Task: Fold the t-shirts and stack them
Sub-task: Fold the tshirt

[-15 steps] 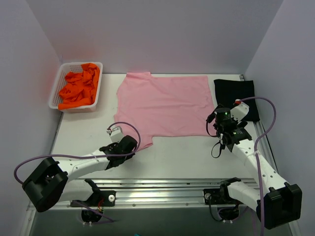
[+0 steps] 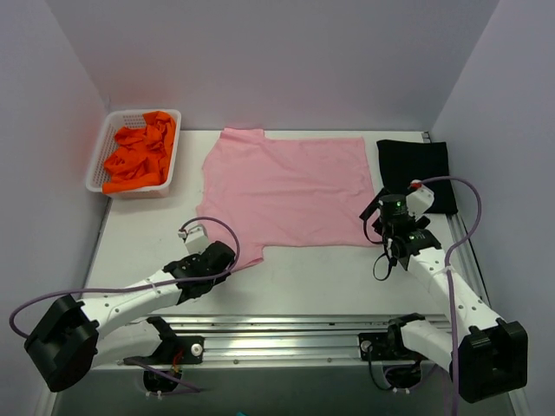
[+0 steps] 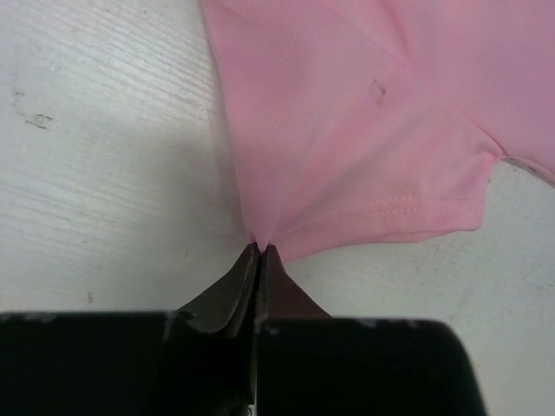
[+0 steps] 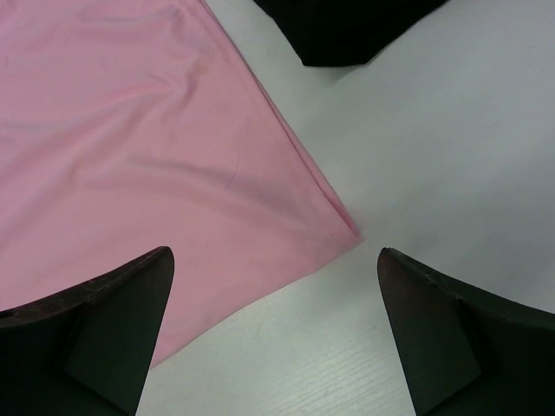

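**Left tool [image 3: 258, 250] is pinching the light pink t-shirt [image 2: 286, 186]**

The left tool is pressing its two fingers tight together on the edge of the near sleeve, and the cloth is bunching into a point there. The right tool [image 4: 273, 253] is hanging over the shirt's near right corner with its fingers spread wide, holding nothing. The light pink t-shirt is lying spread out in the middle of the white tabletop [image 2: 321, 277]. The black t-shirt [image 2: 414, 169] is lying flat at the far right, just beside the pink one. The orange t-shirts [image 2: 139, 156] are sitting crumpled in the white basket [image 2: 134, 192] at the far left.
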### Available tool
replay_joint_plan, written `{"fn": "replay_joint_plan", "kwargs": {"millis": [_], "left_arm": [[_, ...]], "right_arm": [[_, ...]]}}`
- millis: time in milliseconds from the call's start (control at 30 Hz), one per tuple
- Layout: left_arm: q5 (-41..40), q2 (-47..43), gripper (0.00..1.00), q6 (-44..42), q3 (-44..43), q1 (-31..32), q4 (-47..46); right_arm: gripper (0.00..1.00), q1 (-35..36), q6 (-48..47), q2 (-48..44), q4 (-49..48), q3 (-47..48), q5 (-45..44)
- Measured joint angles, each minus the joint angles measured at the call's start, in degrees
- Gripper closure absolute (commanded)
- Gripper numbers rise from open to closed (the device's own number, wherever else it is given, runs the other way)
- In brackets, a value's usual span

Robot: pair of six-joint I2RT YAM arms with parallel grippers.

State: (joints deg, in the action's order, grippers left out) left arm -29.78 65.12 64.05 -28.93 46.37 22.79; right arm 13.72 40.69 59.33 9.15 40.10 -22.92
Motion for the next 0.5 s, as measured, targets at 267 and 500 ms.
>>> {"fn": "replay_joint_plan", "kwargs": {"millis": [267,500], "left_arm": [[-1.2,-5.5,0.98,0.8,1.6,0.0,4.3],[-1.9,-6.0,0.98,1.4,1.6,0.0,5.4]], "right_arm": [[0.00,-0.9,4.3,8.2,-2.1,-5.5,5.3],[0.03,-0.9,7.3,12.0,-2.5,-7.3,6.6]]}}
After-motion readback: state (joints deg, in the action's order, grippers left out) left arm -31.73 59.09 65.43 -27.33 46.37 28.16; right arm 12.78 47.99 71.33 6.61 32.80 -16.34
